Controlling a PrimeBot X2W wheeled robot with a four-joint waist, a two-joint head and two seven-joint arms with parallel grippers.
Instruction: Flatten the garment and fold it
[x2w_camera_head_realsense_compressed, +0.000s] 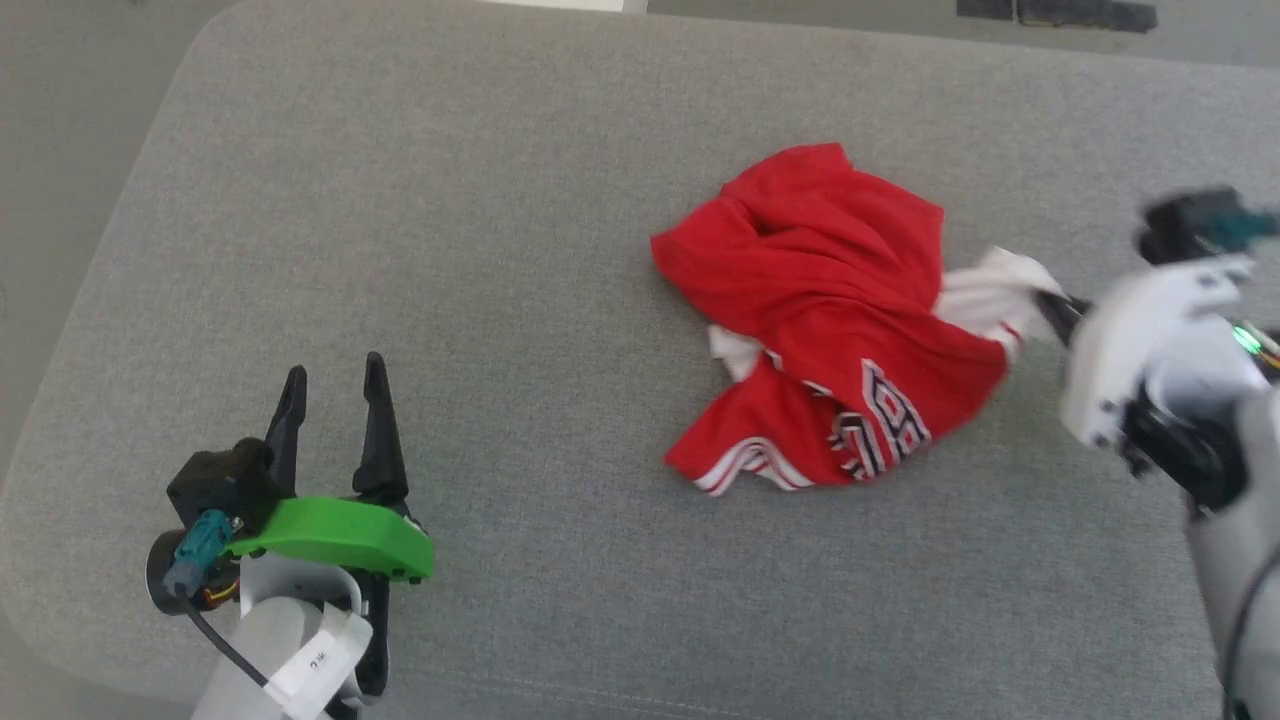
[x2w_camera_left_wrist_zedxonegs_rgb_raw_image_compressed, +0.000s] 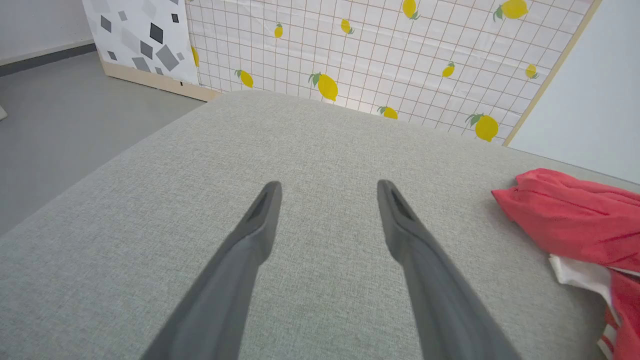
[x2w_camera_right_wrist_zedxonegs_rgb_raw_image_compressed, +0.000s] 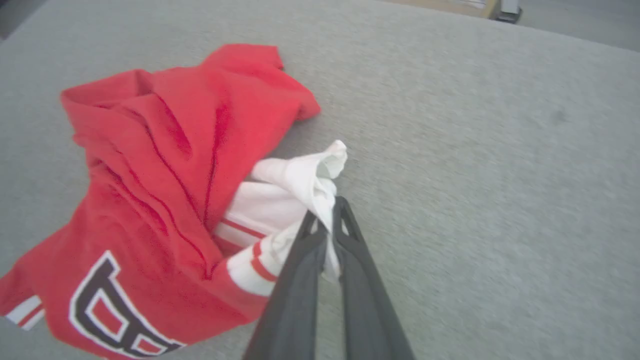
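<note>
The garment (x2w_camera_head_realsense_compressed: 830, 320), a red shirt with white sleeves and dark white-outlined lettering, lies crumpled on the grey cushioned surface (x2w_camera_head_realsense_compressed: 500, 250), right of centre. My right gripper (x2w_camera_right_wrist_zedxonegs_rgb_raw_image_compressed: 327, 212) is shut on its white sleeve (x2w_camera_right_wrist_zedxonegs_rgb_raw_image_compressed: 300, 180), whose fabric is pinched between the dark fingers; in the head view that gripper (x2w_camera_head_realsense_compressed: 1050, 305) sits at the garment's right edge. My left gripper (x2w_camera_head_realsense_compressed: 335, 385) rests open at the lower left, far from the garment, fingers apart with nothing between them (x2w_camera_left_wrist_zedxonegs_rgb_raw_image_compressed: 327, 192). The garment's red edge (x2w_camera_left_wrist_zedxonegs_rgb_raw_image_compressed: 570, 220) shows at the right of the left wrist view.
The grey surface has a rounded left edge (x2w_camera_head_realsense_compressed: 100, 250) with floor beyond. A lemon-patterned screen (x2w_camera_left_wrist_zedxonegs_rgb_raw_image_compressed: 400, 60) and a panel with grey squares (x2w_camera_left_wrist_zedxonegs_rgb_raw_image_compressed: 145, 40) stand past the far edge. Open surface lies between the left gripper and the garment.
</note>
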